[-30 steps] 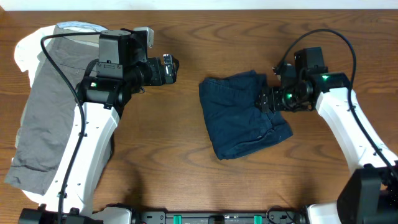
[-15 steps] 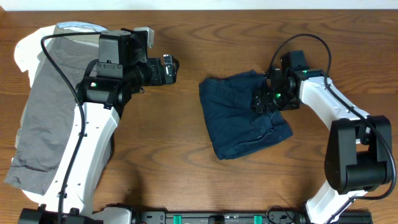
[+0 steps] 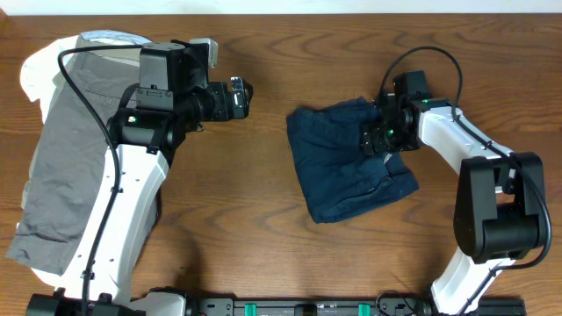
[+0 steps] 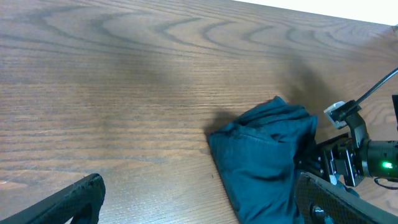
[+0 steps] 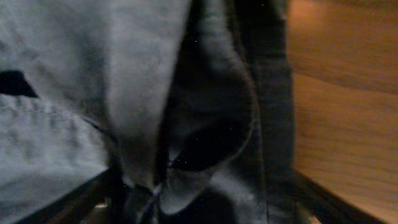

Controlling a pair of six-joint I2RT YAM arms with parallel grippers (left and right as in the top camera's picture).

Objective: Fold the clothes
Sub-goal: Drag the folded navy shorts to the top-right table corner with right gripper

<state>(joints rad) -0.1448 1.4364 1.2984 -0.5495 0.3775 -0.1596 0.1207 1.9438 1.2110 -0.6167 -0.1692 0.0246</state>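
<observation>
The dark navy shorts [image 3: 342, 167] lie bunched and roughly folded on the wooden table, right of centre. They also show in the left wrist view [image 4: 261, 155]. My right gripper [image 3: 373, 140] is pressed down into their right edge. In the right wrist view its jaws stand wide apart with a hem fold of the navy fabric [image 5: 205, 93] filling the gap [image 5: 205, 205]. My left gripper [image 3: 239, 98] hovers open and empty well left of the shorts, pointing towards them; its gap shows bare wood [image 4: 199, 211].
A pile of grey shorts [image 3: 61, 158] over a white garment [image 3: 35, 75] lies at the table's far left, under my left arm. Bare wood separates it from the navy shorts. The right arm's black cable [image 3: 439, 57] loops above its wrist.
My right gripper has moved down and in along the shorts' right edge. The shorts have shifted slightly to the right. The left arm has not moved.
</observation>
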